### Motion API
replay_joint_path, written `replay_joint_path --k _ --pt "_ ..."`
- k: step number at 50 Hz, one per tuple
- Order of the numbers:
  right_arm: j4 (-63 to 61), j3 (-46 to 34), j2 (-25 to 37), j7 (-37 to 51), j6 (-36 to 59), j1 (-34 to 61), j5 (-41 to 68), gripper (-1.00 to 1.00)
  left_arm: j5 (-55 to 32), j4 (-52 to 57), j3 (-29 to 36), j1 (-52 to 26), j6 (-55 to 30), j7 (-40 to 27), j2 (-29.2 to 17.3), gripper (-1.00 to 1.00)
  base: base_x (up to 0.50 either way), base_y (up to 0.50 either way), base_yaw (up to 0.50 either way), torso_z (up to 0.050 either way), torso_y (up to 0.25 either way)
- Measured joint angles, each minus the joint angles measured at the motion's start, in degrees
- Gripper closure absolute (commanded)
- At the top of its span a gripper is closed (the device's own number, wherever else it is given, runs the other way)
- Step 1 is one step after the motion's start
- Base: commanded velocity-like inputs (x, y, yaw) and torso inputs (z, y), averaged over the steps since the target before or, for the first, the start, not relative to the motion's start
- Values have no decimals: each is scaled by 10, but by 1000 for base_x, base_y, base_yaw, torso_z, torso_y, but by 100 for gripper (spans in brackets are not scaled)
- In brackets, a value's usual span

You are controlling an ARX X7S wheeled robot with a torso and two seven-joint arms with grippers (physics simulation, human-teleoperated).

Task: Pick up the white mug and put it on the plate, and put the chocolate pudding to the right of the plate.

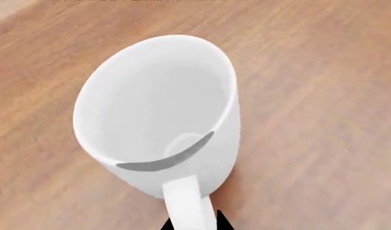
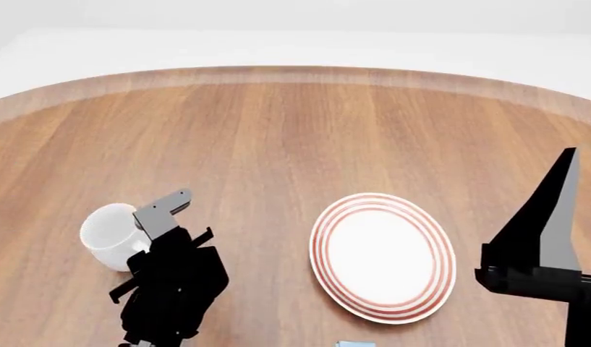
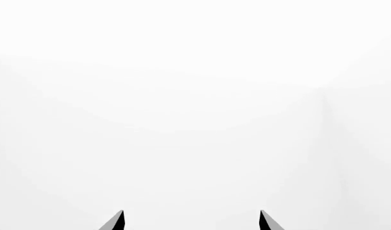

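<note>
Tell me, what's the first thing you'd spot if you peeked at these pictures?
The round white plate with red rings jumps out first, lying flat on the brown wooden table right of the middle. Next comes the plain glossy white mug standing upright at the left, with the black left hand closed around its handle. The right hand is open, pointing at blank white.

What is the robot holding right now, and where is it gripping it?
The left gripper sits around the white mug at its handle, though a firm clamp cannot be confirmed. The right gripper is open and holds nothing.

Bare simulated room (wooden table (image 2: pixel 295 130))
</note>
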Motion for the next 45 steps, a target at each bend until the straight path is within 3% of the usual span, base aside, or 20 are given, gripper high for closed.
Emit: replay_joint_path --k 22,45 --pt "0 -4 3 3 1 -2 -1 -100 0 25 29 1 -3 11 -17 100 0 0 0 0 0" --pt "-1 -6 7 7 0 -1 -2 -100 -5 302 205 -43 -88 246 -133 100 0 0 0 0 0"
